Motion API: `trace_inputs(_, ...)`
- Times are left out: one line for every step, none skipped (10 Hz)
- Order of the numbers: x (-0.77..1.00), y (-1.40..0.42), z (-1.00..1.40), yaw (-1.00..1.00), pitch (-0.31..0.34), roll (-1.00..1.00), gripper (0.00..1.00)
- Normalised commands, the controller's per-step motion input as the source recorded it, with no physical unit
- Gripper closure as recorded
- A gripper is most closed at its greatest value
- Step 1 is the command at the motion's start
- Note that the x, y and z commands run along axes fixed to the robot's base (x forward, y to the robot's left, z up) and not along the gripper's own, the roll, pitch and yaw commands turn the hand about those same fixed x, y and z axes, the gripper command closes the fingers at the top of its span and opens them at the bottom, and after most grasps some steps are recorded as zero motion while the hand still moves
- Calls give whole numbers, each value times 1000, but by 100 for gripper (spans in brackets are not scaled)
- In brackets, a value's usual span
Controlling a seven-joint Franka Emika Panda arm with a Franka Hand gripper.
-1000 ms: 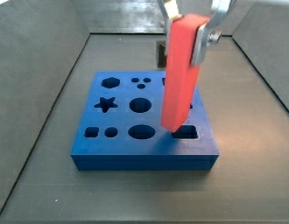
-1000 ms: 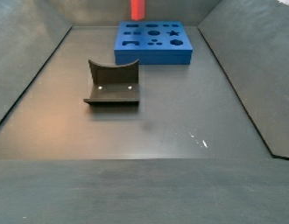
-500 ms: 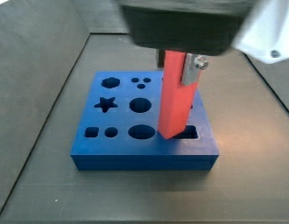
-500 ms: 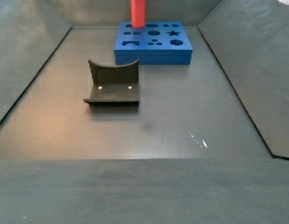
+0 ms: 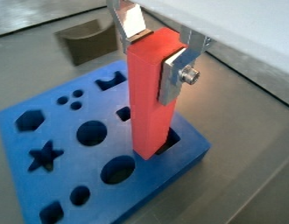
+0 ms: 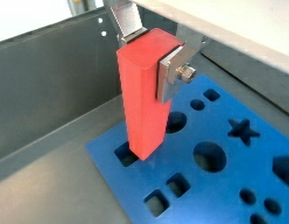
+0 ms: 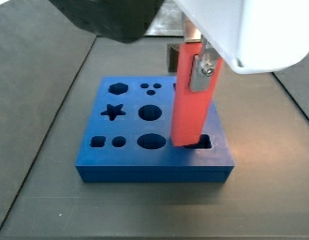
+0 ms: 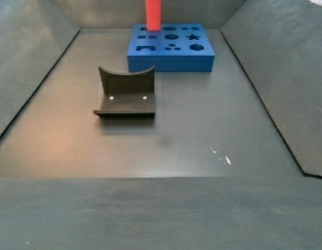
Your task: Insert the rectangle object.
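Note:
The rectangle object [image 5: 153, 96], a long red-orange bar, is held upright with its lower end just over the edge of the rectangular hole at a corner of the blue block [image 5: 65, 179]. It shows in both wrist views [image 6: 144, 96] and in both side views [image 7: 188, 98] [image 8: 153, 14]. My gripper [image 5: 155, 48] is shut on the bar's top end, silver fingers [image 5: 182, 70] on two opposite faces; it also shows in a wrist view [image 6: 151, 48]. The blue block [image 7: 132, 155] has several shaped holes: hexagon, star, circles, squares.
A dark grey curved block [image 8: 125, 93] sits on the bin floor, apart from the blue block [image 8: 173, 47]. Grey walls [image 8: 33, 68] rise around the floor. The arm's body [image 7: 183, 28] hangs over the block.
The bar has moved down: its lower end has come closer to the top of the blue block. The arm has come lower with it.

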Motion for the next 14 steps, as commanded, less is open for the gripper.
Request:
trace_inputs(591, -91, -246, -443, 9, 137, 100)
trace_inputs(571, -163, -303, -334, 111, 171, 100)
trace_inputs(534, -180, -260, -346, 120, 156, 100)
trace_inputs(517, -183, -246, -360, 113, 149, 100)
trace_inputs(546, -177, -269, -343, 109, 157, 100)
trace_inputs(586, -131, -263, -337, 100, 136, 100)
trace_inputs(637, 0, -283, -340, 106, 84, 100)
trace_inputs(337, 86, -277, -229, 54, 44, 100)
trace_inputs(0, 114, -257, -9, 0, 79, 100)
trace_inputs(-11, 183, -280, 0, 0, 71, 100)
trace_inputs(0, 166, -286, 0, 0, 94, 100)
trace_inputs(0, 114, -323, 0, 0, 46, 100)
trace_inputs(0, 37, -337, 0, 0, 11, 100)
trace_inputs(0, 49, -366, 14, 0, 46, 100)
